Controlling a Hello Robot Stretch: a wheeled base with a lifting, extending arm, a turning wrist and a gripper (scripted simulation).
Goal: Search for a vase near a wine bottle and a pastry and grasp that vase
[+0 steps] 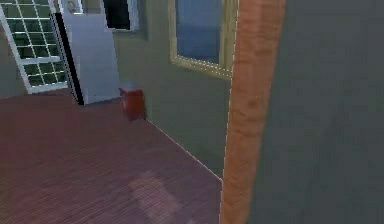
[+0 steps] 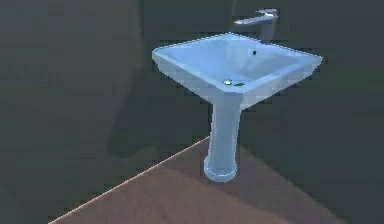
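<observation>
I see no vase, wine bottle or pastry in these views. The forward view looks along a grey-green wall (image 1: pixel 190 100) over a reddish wooden floor (image 1: pixel 90 160), with an orange-brown wooden door frame (image 1: pixel 250 110) close at the right. The arm side view faces a pale blue pedestal sink (image 2: pixel 235 70) against a dark wall.
A small reddish-brown box (image 1: pixel 132 102) stands on the floor by the wall. Behind it are a white door (image 1: pixel 95 55) and a gridded window (image 1: pixel 38 45). A framed window (image 1: pixel 200 35) is set in the wall. The sink's pedestal (image 2: pixel 222 140) stands on the brown floor; a tap (image 2: pixel 257 17) sits at the back.
</observation>
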